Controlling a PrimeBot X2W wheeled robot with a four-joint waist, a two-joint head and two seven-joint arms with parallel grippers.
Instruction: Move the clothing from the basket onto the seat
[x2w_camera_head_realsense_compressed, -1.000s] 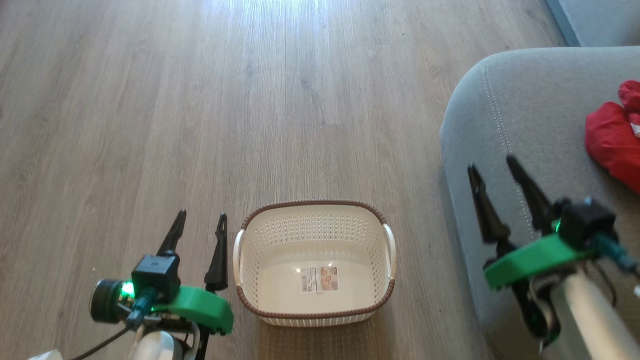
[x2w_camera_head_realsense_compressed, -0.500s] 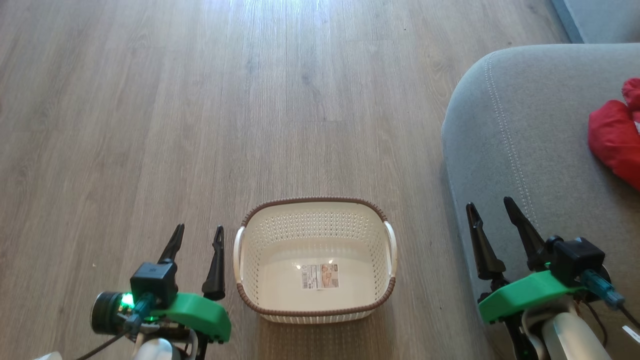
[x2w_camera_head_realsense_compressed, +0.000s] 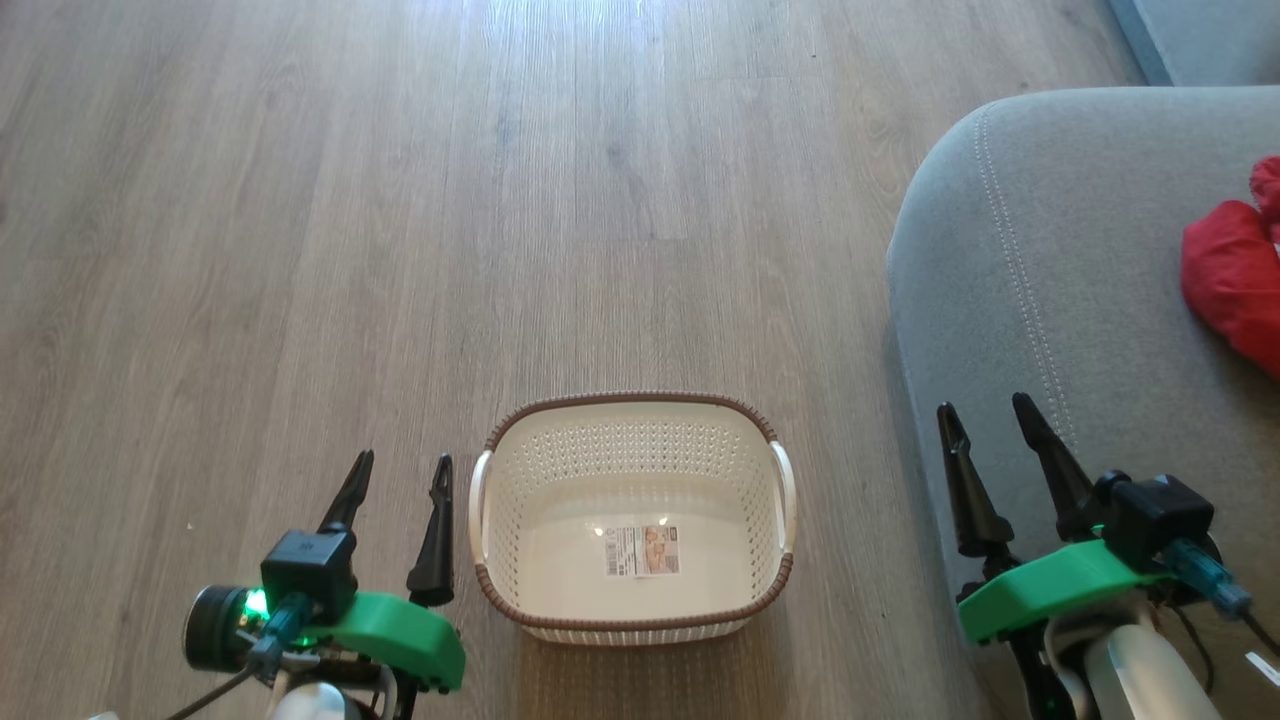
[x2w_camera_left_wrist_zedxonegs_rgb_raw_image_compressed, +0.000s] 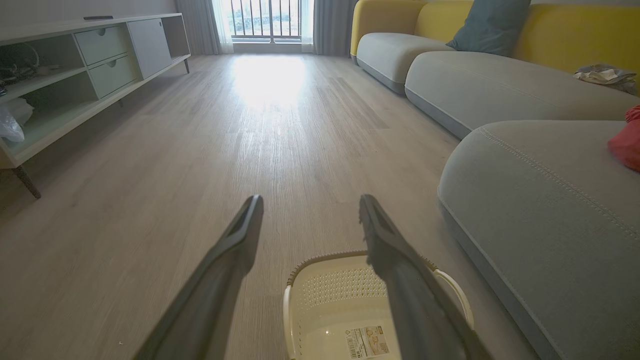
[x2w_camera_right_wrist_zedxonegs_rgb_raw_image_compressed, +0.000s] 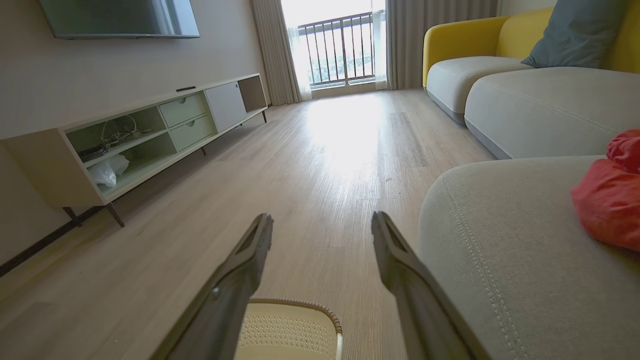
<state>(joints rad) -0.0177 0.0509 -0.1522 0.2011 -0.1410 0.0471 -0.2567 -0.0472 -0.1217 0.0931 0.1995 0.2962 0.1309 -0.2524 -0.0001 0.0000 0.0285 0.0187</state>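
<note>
Paper label (x2w_camera_head_realsense_compressed: 640, 551) in basket (x2w_camera_head_realsense_compressed: 630, 450): print illegible

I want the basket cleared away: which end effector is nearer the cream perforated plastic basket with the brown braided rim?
Left. The left end effector hangs open right beside the basket's left handle; the right end effector is open farther off, by the edge of the grey fabric seat.

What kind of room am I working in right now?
Most likely a home living room: a long sofa with grey seats and a yellow back, a low cabinet under a wall-mounted screen, and a curtained balcony door.
</note>
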